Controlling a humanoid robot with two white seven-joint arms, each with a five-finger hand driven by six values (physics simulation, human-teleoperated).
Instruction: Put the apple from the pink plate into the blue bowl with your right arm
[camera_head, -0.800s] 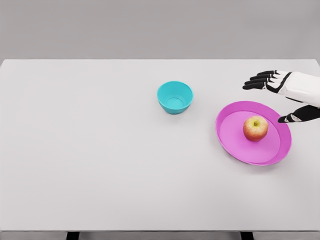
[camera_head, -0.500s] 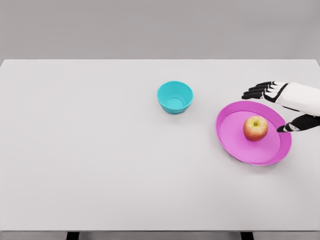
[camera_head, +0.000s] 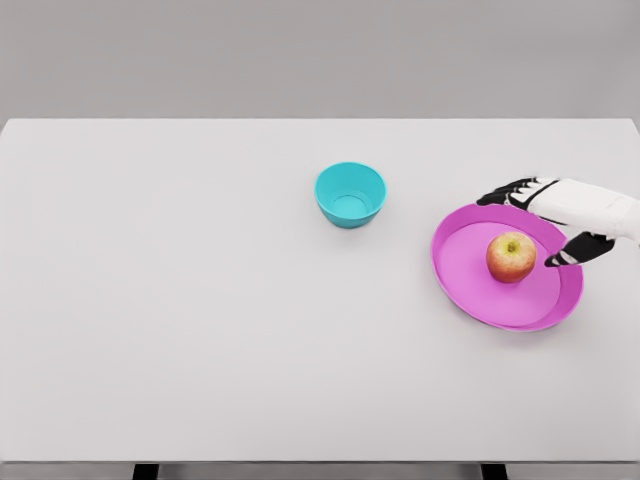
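Head view, single frame. White table carries three items: pink plate at the right, apple sitting on it slightly right of the plate's centre, and blue bowl well apart from the plate, up and to the left, near mid-table.

Right hand enters from the right edge, positioned over the plate's far-right rim. Fingers are spread and extended, pointing left above the plate's back edge; thumb reaches down on the near side, its tip just beside the apple's right flank. A gap shows between thumb tip and apple skin, so no contact as far as can be read. Hand holds nothing; it opens around the apple from the right side.

Left arm: not visible.

Progress assessment: nothing of the transfer is done. Apple rests on the plate, upright, stem dimple up. Bowl looks empty inside. Current step reads as the approach to grasp, late stage.

Remaining, by judgement: close in on the apple, wrap fingers and thumb about it, lift clear of the plate rim, carry left and away to above the bowl, release into it. The bowl is small beside the apple, so the drop likely needs good centring.
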